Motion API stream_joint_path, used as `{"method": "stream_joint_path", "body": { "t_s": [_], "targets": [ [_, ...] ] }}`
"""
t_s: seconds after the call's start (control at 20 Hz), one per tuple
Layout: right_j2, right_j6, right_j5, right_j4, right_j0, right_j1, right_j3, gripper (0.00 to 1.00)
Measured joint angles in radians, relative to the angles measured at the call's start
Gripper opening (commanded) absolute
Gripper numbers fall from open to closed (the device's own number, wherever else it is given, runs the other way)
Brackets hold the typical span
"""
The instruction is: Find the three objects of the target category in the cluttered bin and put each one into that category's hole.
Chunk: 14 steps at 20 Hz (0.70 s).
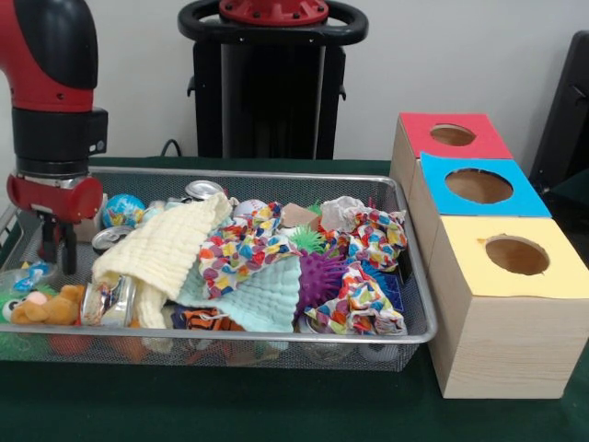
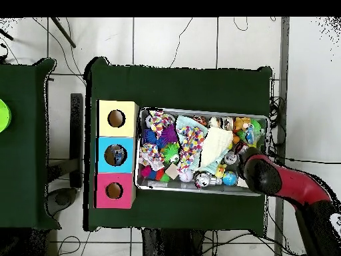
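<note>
Hanging over the left end of the wire bin [image 1: 419, 276] in the front view, the red and black arm [image 1: 51, 83] holds its gripper [image 1: 55, 247] just above the clutter, dark fingers [image 1: 69, 247] pointing down. Whether the fingers stand apart or together cannot be told from either view; nothing is seen between them.

Bin contents, front view: a pale yellow cloth [image 1: 170, 244] lies draped across the left-centre. A mint green cloth [image 1: 258, 295] lies beneath it, toward the front. Three multicoloured patterned cloths are present, one at centre [image 1: 241, 247] and two at the right end [image 1: 373, 239]. A purple spiky ball [image 1: 320, 276] sits between them, with a green spiky toy [image 1: 306, 239] just behind it. A small globe ball [image 1: 122, 211] rests near the back rail, beside the gripper. A silver can [image 1: 202, 190] lies at the back rail; a second can [image 1: 110, 238] lies near the gripper. A tan plush toy [image 1: 53, 307] sits at the front left corner. An orange striped item [image 1: 198, 319] lies at the front rail, partly covered.

Beside the bin stand three wooden boxes, each with a round hole in its top: red [image 1: 456, 133] farthest, blue [image 1: 479, 184] in the middle, yellow [image 1: 517, 256] nearest. In the overhead view, something lies inside the blue box hole [image 2: 116, 155]; its identity cannot be made out.
</note>
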Motion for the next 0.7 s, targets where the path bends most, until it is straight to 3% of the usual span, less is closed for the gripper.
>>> {"method": "stream_joint_path", "body": {
  "t_s": [0.4,0.7],
  "targets": [
    [-0.031,0.0,0.0,0.009,0.046,-0.009,0.001,1.0],
    [-0.134,0.0,0.01,0.064,0.168,-0.037,0.001,1.0]
  ]
}}
